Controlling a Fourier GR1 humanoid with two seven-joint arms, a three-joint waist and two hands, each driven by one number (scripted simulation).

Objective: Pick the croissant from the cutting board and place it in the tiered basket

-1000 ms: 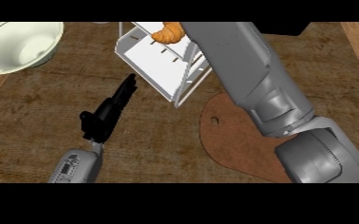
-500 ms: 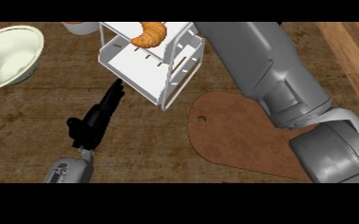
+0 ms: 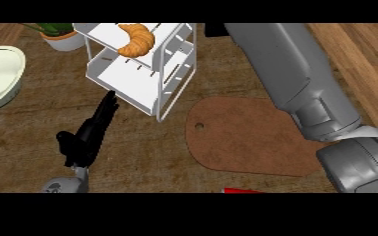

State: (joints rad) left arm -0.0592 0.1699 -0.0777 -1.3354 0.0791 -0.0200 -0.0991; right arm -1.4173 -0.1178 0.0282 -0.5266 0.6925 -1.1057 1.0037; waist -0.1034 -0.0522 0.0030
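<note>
The golden croissant [image 3: 136, 38] lies on the top tier of the white wire tiered basket [image 3: 130, 78], with nothing holding it. The brown cutting board [image 3: 251, 140] lies bare to the basket's right. My right forearm [image 3: 284, 70] stretches up the right side, apart from the basket. Only a black edge of the right hand [image 3: 214, 29] shows at the top, to the croissant's right. My left hand [image 3: 88, 135] is open at the lower left, and its straight fingers point up at the basket's lower corner.
A potted plant [image 3: 62, 38] stands at the back left beside the basket. A cream bowl [image 3: 7, 75] is cut off by the left edge. A red object [image 3: 240, 190] peeks in at the bottom edge. Lighter wood runs along the far right.
The croissant now rests free on the top tier. The right arm has drawn away to the right of the basket. The whole scene has slid leftward in view.
</note>
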